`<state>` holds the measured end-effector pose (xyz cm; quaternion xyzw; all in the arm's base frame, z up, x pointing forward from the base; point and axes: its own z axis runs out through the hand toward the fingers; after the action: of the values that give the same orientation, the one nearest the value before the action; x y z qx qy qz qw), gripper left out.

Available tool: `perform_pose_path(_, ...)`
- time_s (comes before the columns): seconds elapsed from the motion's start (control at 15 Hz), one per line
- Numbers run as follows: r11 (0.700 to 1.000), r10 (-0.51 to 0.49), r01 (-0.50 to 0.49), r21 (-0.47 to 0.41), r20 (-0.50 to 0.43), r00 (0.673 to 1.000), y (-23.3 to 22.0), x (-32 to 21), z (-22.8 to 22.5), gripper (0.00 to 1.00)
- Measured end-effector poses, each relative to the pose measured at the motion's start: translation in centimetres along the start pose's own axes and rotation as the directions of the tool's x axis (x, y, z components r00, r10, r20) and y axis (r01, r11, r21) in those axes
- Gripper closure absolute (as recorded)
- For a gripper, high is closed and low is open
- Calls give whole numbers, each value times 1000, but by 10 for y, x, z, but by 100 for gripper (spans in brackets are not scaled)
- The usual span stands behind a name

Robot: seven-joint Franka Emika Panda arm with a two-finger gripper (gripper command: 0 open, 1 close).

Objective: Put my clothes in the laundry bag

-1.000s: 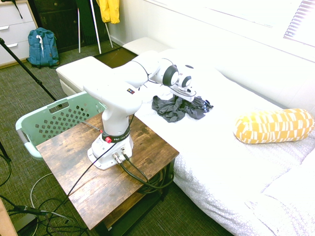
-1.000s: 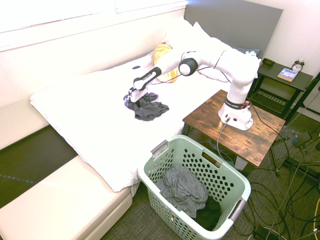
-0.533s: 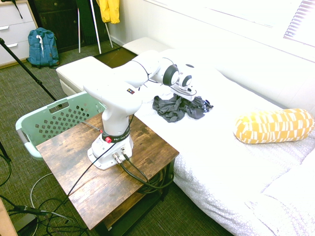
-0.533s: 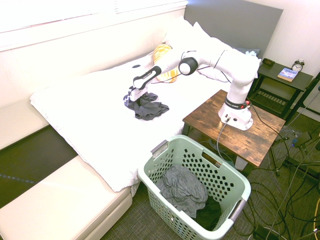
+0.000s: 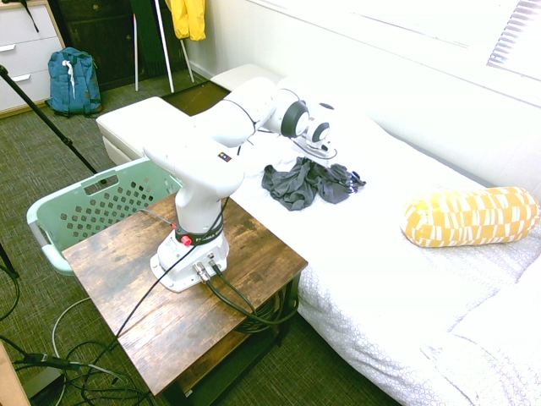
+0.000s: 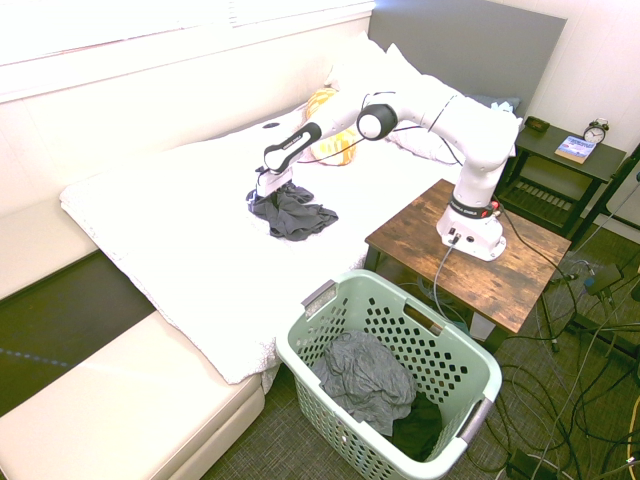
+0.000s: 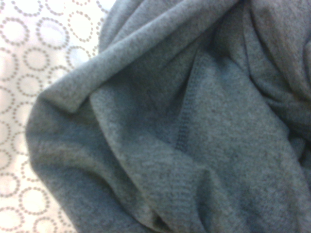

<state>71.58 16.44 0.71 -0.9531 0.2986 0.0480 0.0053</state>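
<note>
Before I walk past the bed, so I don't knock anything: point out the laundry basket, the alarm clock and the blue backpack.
laundry basket [image 6: 318, 375]: second exterior view, side wall
alarm clock [image 6: 595, 133]: second exterior view, face
blue backpack [image 5: 73, 85]: first exterior view, front

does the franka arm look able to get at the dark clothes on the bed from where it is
Likely yes: the gripper is down at the dark clothes, with nothing lying over them.

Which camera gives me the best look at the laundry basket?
The second exterior view: it looks down into the laundry basket, showing its rim, perforated sides and the dark clothes inside. The first exterior view shows only part, the wooden table and arm hiding some of it. The wrist view shows none of it.
</note>
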Motion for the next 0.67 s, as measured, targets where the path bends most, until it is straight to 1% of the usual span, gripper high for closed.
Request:
perform_pose_path(0.13,999,-20,21,27,-32,999,-14,-11,-38,100)
perform_pose_path(0.33,993,-64,77,94,-138,988,-48,-44,-105,100)
perform_pose_path(0.53,978,-129,162,129,-236,963,-78,-97,-162,100)
perform_pose_path(0.67,965,-194,233,118,-271,943,-95,-147,-191,100)
